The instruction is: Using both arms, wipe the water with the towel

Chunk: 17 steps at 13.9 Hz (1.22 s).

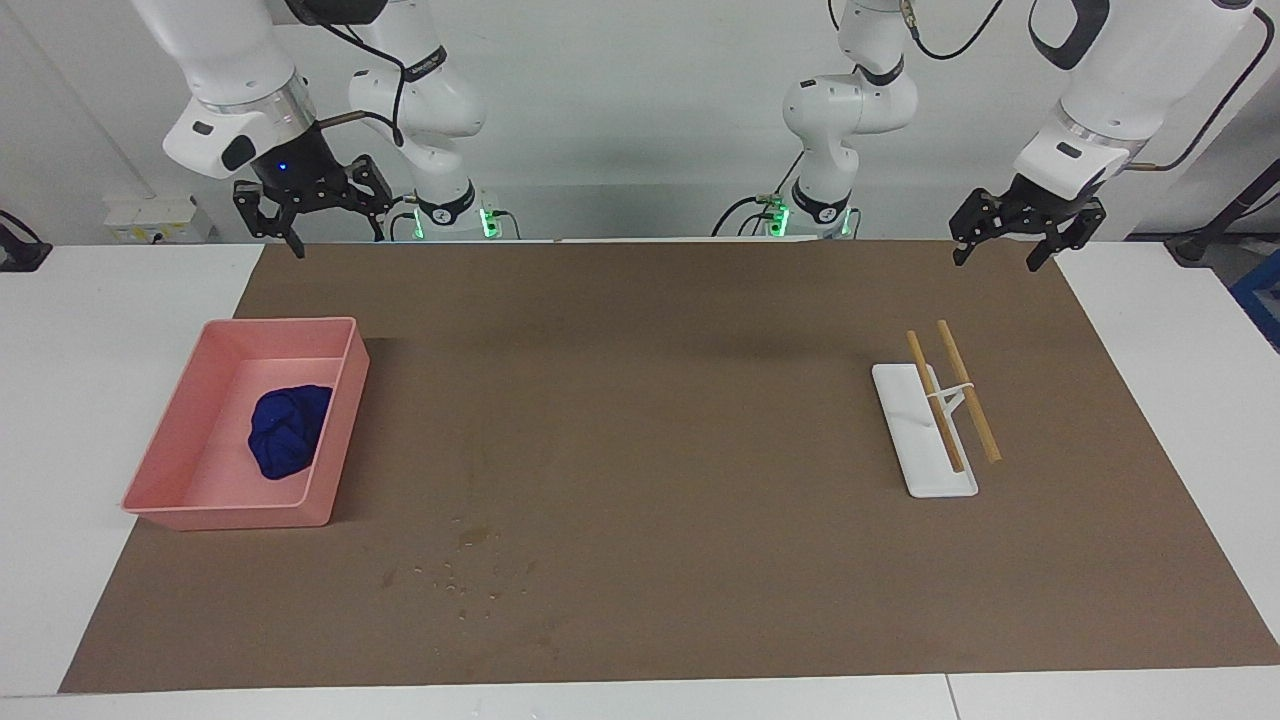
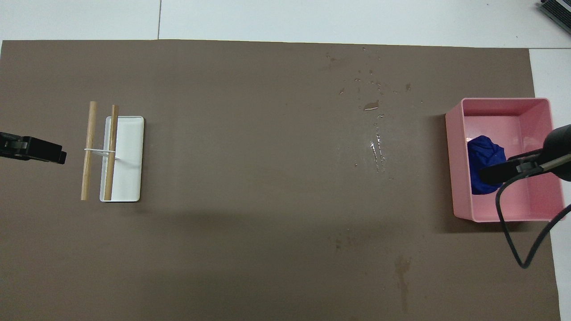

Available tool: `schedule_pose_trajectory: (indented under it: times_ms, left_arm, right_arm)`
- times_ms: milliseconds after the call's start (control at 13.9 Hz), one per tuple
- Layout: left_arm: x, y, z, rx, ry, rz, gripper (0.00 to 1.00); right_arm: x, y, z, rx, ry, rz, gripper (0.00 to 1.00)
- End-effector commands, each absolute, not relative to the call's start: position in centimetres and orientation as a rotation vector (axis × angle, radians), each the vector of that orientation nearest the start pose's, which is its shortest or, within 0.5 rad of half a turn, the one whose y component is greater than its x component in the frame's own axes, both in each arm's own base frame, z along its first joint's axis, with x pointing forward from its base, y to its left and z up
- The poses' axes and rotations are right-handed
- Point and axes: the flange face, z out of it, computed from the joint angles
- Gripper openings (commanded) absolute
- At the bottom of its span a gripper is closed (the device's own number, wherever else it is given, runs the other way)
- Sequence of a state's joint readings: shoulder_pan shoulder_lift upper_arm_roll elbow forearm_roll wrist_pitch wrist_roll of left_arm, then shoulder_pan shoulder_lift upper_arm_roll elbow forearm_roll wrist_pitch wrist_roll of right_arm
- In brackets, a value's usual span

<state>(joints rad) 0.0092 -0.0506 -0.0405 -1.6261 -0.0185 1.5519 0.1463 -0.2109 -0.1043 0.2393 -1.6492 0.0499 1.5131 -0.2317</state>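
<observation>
The towel (image 1: 288, 431) lies bunched in the pink tray (image 1: 160, 440) near the mat's edge at the right arm's end. The water (image 1: 478, 538), scattered droplets, sits beside the tray, toward the mat's edge farthest from the robots. The right gripper (image 1: 312, 217) hangs over the pink tray, fingers spread. The left gripper (image 1: 1005, 247) hangs over the mat's opposite side, fingers spread, with the white tray (image 1: 905, 430) and its two wooden sticks (image 1: 967, 390) close by
</observation>
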Motion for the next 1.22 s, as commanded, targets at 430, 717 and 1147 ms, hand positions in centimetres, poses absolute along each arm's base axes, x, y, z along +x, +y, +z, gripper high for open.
schedule_pose_trajectory:
  times_ms: [430,717,1147]
  left_arm:
    - [52.7,-1.8,62.6,-3.155,0.267,0.039,1.0]
    - [52.8,-1.8,62.6,-3.155,0.267,0.037,1.0]
    - [52.8,-1.8,62.6,-3.155,0.267,0.037,1.0]
  right_arm:
    - [50.3,6.1,64.2,-3.028,-0.472,0.075,1.0]
    - [49.6,9.0,65.0,-3.039,-0.527,0.032,1.0]
    - [50.3,7.3,64.9,-3.046,-0.477,-0.004,1.0]
